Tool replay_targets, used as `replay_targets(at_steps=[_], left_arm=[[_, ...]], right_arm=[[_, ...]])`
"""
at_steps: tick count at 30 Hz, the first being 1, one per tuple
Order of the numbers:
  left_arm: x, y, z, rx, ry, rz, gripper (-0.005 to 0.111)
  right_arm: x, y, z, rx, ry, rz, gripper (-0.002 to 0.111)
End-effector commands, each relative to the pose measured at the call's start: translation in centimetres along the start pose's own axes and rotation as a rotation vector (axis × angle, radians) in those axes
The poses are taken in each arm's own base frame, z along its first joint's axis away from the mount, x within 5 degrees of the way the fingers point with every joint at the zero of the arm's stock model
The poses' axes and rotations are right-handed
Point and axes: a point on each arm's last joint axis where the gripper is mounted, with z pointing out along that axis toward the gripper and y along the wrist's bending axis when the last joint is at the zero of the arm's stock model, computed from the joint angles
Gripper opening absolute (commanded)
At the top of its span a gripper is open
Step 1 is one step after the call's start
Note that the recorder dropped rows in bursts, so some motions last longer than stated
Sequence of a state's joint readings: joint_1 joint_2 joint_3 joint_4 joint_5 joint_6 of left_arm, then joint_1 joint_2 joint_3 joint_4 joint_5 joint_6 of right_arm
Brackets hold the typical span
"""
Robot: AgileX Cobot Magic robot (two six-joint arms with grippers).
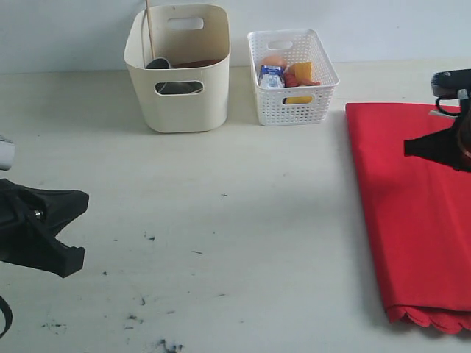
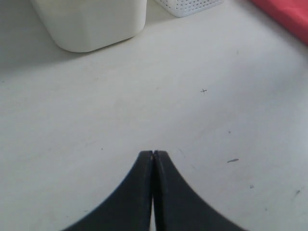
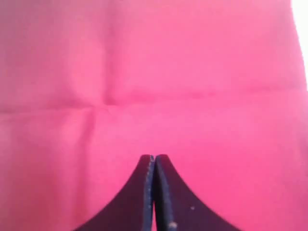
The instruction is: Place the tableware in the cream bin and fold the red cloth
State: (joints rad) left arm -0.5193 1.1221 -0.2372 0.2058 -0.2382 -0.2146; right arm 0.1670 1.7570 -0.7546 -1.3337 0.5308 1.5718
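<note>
Exterior: the cream bin (image 1: 178, 88) at the table's (image 1: 257, 220) far edge holds a steel cup (image 1: 157, 64) and chopsticks (image 1: 149, 29). The red cloth (image 1: 412, 220) lies folded along the right edge, so the task looks nearly done.
Left wrist: left gripper (image 2: 153, 155) pinched, empty.
Right wrist: right gripper (image 3: 154, 158) pinched, empty, above the cloth.

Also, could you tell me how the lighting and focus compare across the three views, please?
Exterior view: soft, even light, sharp, only a faint shadow beside the cream bin. Left wrist view: broad soft shadow by the bin, far red cloth corner blurred. Right wrist view: cloth reads washed-out pink, soft; table strip blown white.
</note>
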Motion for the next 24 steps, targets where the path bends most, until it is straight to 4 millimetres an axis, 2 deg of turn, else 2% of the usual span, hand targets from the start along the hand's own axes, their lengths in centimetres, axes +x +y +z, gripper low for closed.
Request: replay_targets(at_steps=[1, 5, 8, 12, 24], left_arm=[[0.3, 0.1, -0.1, -0.01, 0.026, -0.014, 0.002], [0.3, 0.1, -0.1, -0.01, 0.026, -0.014, 0.002], [0.3, 0.1, -0.1, -0.01, 0.026, -0.018, 0.002], [0.4, 0.1, -0.1, -0.011, 0.031, -0.036, 0.002], [0.2, 0.1, -0.1, -0.006, 0.008, -0.038, 0.002]], right_arm=[[2.1, -3.3, 2.2, 0.026, 0.109, 0.178, 0.0], [3.1, -4.5, 4.3, -0.055, 0.186, 0.261, 0.0], [3.3, -4.5, 5.5, -0.121, 0.202, 0.247, 0.0], [2.4, -3.9, 7.0, -0.146, 0.198, 0.248, 0.0], [-1.0, -0.5, 11.2, -0.351, 0.156, 0.281, 0.0]])
